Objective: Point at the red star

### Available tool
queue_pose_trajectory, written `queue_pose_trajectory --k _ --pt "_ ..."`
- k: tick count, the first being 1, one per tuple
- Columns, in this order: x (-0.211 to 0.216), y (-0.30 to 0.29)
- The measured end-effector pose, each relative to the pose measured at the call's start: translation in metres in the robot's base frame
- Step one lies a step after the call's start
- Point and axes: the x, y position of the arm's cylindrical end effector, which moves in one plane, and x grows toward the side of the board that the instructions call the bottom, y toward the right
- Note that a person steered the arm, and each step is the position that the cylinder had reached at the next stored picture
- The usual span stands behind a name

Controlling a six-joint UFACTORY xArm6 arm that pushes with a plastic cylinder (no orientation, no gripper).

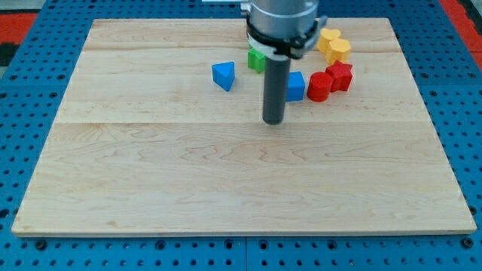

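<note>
Two red blocks touch each other at the view's upper right. The right one [341, 76] has a notched outline and looks like the red star. The left one [318, 87] is rounder. My tip [273, 121] is moving at or just over the board below and to the left of them, apart from both. A blue block [296, 86], partly hidden behind the rod, lies between my tip and the red pair.
A blue triangle [223, 75] lies left of the rod. A green block [257, 59] is partly hidden behind the arm. Two yellow blocks [328, 38] [340, 50] sit above the red ones. The wooden board [226, 181] lies on a blue pegged surface.
</note>
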Motion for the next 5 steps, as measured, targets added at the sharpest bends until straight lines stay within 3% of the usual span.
queue_pose_trajectory --k 2,5 --pt "-0.030 0.114" --pt "-0.086 0.131"
